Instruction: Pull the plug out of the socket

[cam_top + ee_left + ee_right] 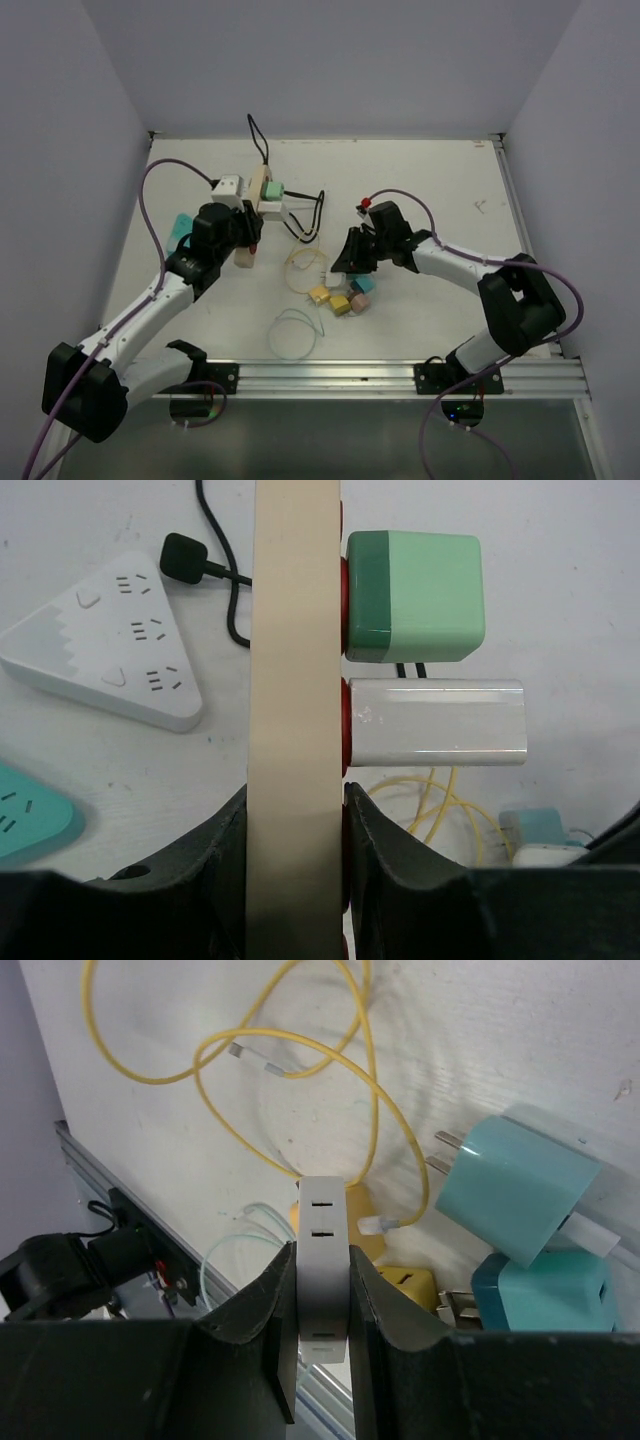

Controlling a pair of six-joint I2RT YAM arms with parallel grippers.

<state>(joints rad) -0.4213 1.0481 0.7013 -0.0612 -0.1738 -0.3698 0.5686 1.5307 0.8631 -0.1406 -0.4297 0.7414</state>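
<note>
A long beige socket strip (295, 680) is held up over the white table, also seen in the top view (262, 195). A green plug (415, 595) and a white plug (437, 722) sit side by side in its right face; the green one shows in the top view (272, 189). My left gripper (295, 850) is shut on the strip's near end, one finger on each side (248, 238). My right gripper (323, 1300) is shut on a small pale grey adapter (323, 1250) with slots in its face, held over the heap of chargers (345, 262).
A white triangular socket block (110, 655) and a teal one (30, 815) lie left of the strip. Black cables (305, 215) run behind it. A yellow cable (300, 1060), teal chargers (515, 1185) and yellow chargers (330, 298) lie mid-table. A metal rail (400, 372) edges the front.
</note>
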